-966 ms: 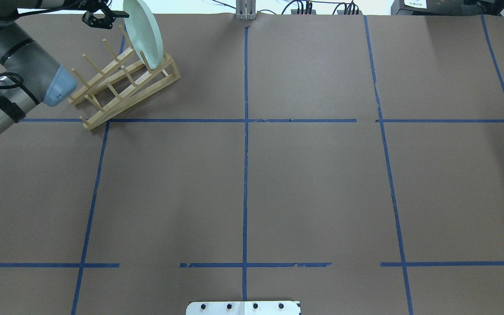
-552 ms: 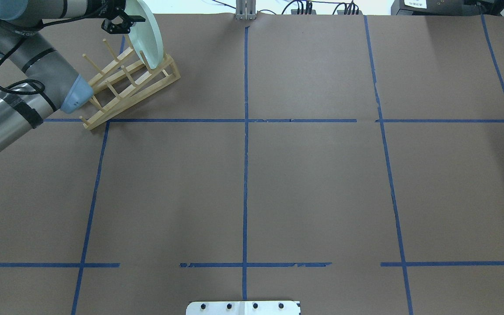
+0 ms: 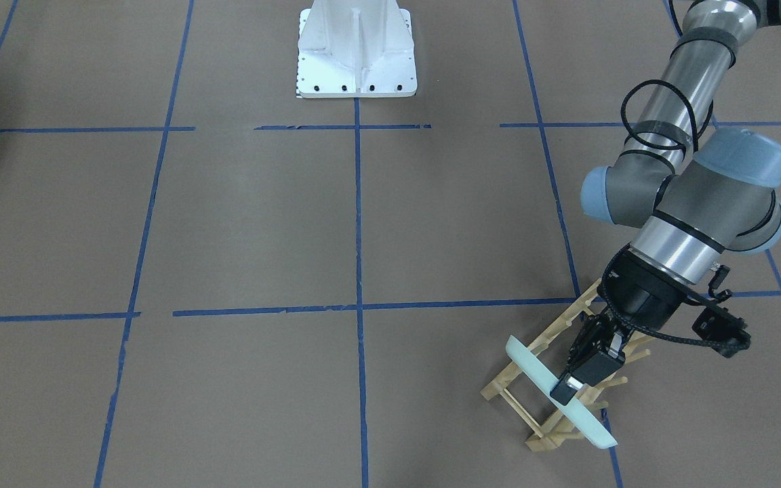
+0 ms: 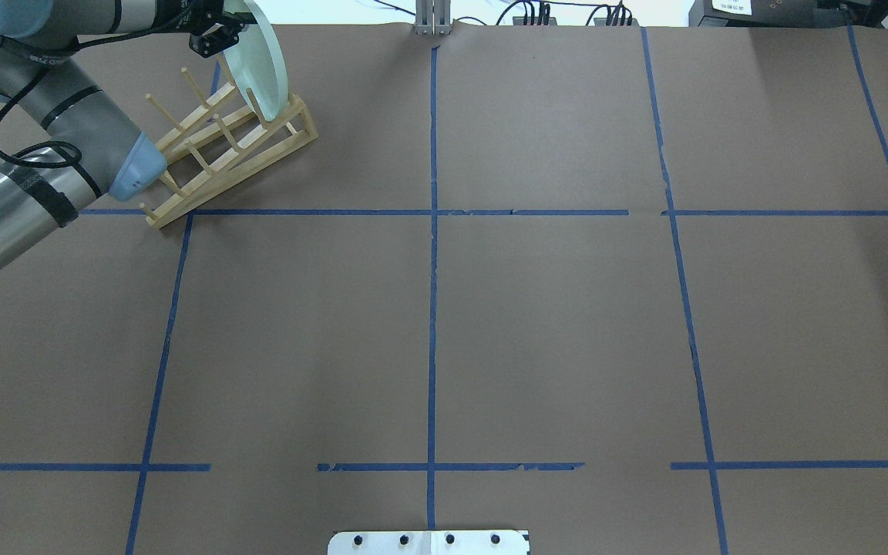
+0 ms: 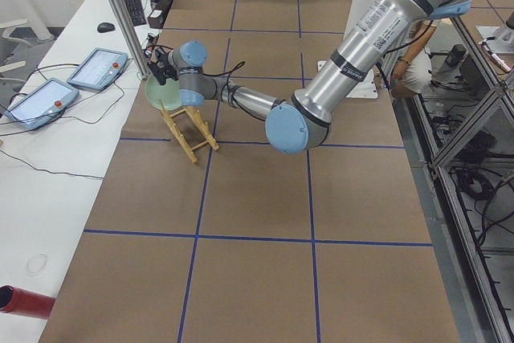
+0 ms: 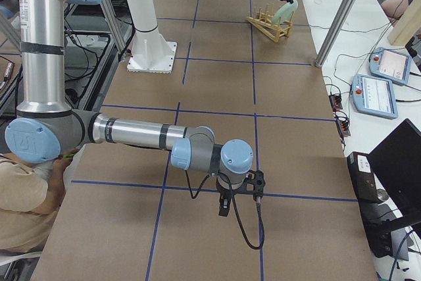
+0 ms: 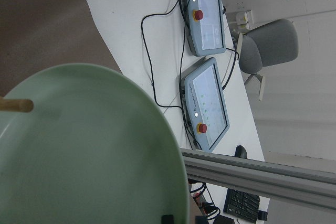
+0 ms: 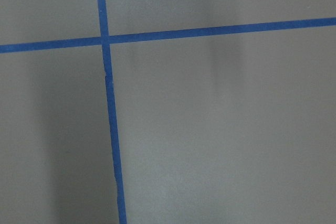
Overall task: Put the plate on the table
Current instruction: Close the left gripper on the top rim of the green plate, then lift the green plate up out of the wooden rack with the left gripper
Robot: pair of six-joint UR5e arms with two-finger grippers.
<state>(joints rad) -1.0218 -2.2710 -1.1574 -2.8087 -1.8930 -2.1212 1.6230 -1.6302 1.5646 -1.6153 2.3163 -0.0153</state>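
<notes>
Plate (image 4: 265, 65), round, pale mint-green and glossy, stands on edge in the light wooden peg rack (image 4: 220, 150) at the far left of the brown paper-covered table (image 4: 552, 324). The left gripper (image 3: 565, 392) straddles its top rim; I cannot tell whether it is clamped. Nor can I tell the right gripper's (image 6: 223, 207) state. Lifting the plate out and laying it flat are left to do.

plate (image 7: 94, 150) cropped by wrist view's edge, right tool (image 6: 223, 207) too small to read

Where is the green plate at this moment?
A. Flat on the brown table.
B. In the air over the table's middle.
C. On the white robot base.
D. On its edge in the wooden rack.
D: the plate stands on edge between the pegs of the wooden rack.
</notes>
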